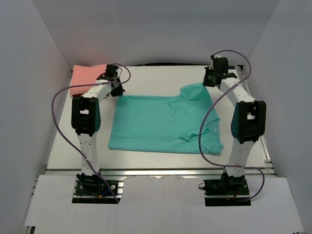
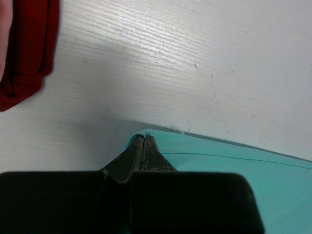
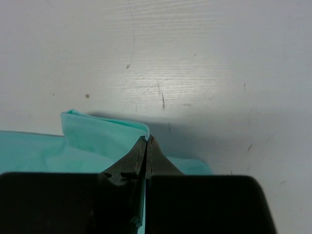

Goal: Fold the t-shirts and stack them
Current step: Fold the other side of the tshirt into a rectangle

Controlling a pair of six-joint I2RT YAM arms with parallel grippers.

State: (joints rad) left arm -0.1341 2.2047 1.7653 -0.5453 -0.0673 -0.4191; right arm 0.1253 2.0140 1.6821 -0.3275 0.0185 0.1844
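L hand (image 2: 145, 142) low & R hand (image 3: 147, 142) raised, each pinched shut on teal t-shirt (image 1: 161, 122) far corners.

Plain teal-turquoise t-shirt (image 1: 161, 124); plain salmon-pink t-shirt (image 1: 85, 78); dark red t-shirt (image 2: 27, 48) — table (image 2: 195, 58) white, finely streaked with pale grey grain.

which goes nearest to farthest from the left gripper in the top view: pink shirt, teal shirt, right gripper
1. teal shirt, its far-left corner pinched by the left gripper.
2. pink shirt, just to the left.
3. right gripper, across at the far right.
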